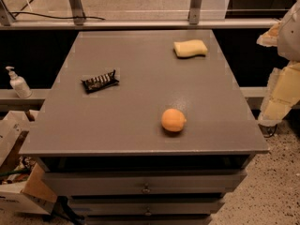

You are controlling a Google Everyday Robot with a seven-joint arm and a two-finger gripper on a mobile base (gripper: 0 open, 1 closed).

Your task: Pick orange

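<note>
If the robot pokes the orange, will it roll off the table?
It would probably roll: the orange is round and lies loose on the flat table, near the front edge. Its matte skin likely grips well. The end effector is off to the right, beyond the table.

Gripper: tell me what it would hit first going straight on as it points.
The gripper hangs beyond the right edge of the table, seemingly pointing down; it would likely meet the floor first, not the orange, though depth is unclear.
</note>
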